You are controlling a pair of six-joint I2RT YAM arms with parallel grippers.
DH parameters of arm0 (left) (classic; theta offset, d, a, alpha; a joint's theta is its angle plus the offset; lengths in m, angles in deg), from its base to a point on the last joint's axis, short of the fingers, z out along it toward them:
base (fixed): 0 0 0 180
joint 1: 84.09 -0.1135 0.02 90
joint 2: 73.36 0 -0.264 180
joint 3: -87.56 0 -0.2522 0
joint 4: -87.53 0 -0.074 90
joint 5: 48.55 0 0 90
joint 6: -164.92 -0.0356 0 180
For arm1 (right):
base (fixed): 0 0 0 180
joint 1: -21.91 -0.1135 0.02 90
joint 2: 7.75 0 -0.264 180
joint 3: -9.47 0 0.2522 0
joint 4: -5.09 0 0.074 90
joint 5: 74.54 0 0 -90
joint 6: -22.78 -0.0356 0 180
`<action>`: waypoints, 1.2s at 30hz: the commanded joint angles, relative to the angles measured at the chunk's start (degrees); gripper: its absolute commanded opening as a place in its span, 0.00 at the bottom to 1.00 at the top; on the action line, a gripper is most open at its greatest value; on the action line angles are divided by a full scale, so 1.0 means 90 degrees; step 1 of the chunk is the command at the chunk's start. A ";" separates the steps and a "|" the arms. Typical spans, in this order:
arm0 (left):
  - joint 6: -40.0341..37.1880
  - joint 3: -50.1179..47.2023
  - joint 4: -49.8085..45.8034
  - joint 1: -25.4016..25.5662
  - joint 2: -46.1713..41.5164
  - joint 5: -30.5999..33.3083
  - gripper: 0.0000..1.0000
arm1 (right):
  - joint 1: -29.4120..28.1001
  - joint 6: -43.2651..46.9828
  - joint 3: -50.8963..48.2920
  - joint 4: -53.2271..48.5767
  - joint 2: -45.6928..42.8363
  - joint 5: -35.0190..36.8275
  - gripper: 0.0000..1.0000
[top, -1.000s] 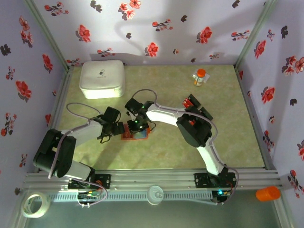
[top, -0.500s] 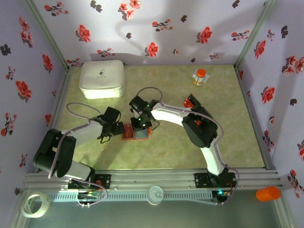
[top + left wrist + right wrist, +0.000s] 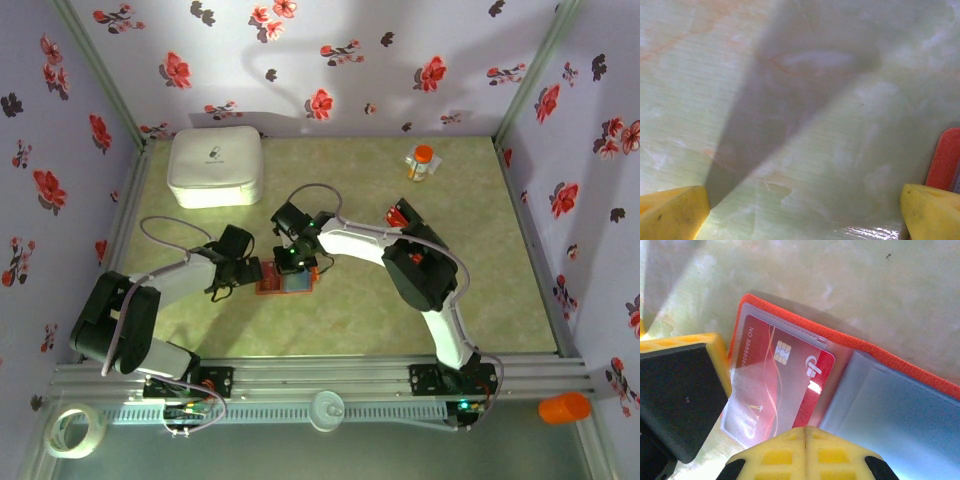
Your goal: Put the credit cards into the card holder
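Top external, near edge first: tape roll (image 3: 74, 430) sits off the table (image 3: 480, 300) on your left, and an orange cylinder (image 3: 565, 407) on your right. Both arms reach in twd mid-table. L gripper (image 3: 243, 268) is low, just left of the holder (image 3: 288, 284). R gripper (image 3: 296, 260) points down over the holder's far part. Holder lies open & flat, with an orange rim and blue-grey inside. Further right, loose cards (image 3: 398, 213) lie by the R arm's elbow, partly covered by it and well apart from the holder. At the back you've got a white box (image 3: 215, 165) on the left and a small orange-capped bottle (image 3: 422, 162) on the right.

L wrist: the yellow fingers (image 3: 672, 212) are spread wide with only bare table between them. The holder's orange edge is right at one tip.

R wrist: R fingertips (image 3: 775, 457) are pressed together with no gap. They sit at the near edge of a red card (image 3: 775, 385), which is mostly inside the holder's clear pocket (image 3: 747, 340), one end poking out twd the blue-grey pocket (image 3: 890, 410). Can't tell whether they pinch the card's edge or only touch it. One L finger (image 3: 680, 390) is against the holder's left edge.
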 commanded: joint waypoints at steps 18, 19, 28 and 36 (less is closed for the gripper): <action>-0.0051 -0.0366 0.1024 0.0045 0.0473 -0.0965 1.00 | -0.0061 -0.0051 0.0444 -0.0068 0.0647 -0.0168 0.03; -0.0056 -0.0362 0.1025 0.0047 0.0475 -0.0969 1.00 | -0.0064 -0.0040 0.0490 -0.0089 0.0676 -0.0184 0.03; -0.0046 -0.0365 0.1054 0.0051 0.0473 -0.0977 1.00 | -0.0125 -0.0008 0.0708 -0.0219 0.0692 -0.0229 0.05; -0.0058 -0.0305 0.0955 0.0054 0.0324 -0.0970 1.00 | -0.0042 0.0071 0.0469 -0.0284 0.0108 -0.0096 0.17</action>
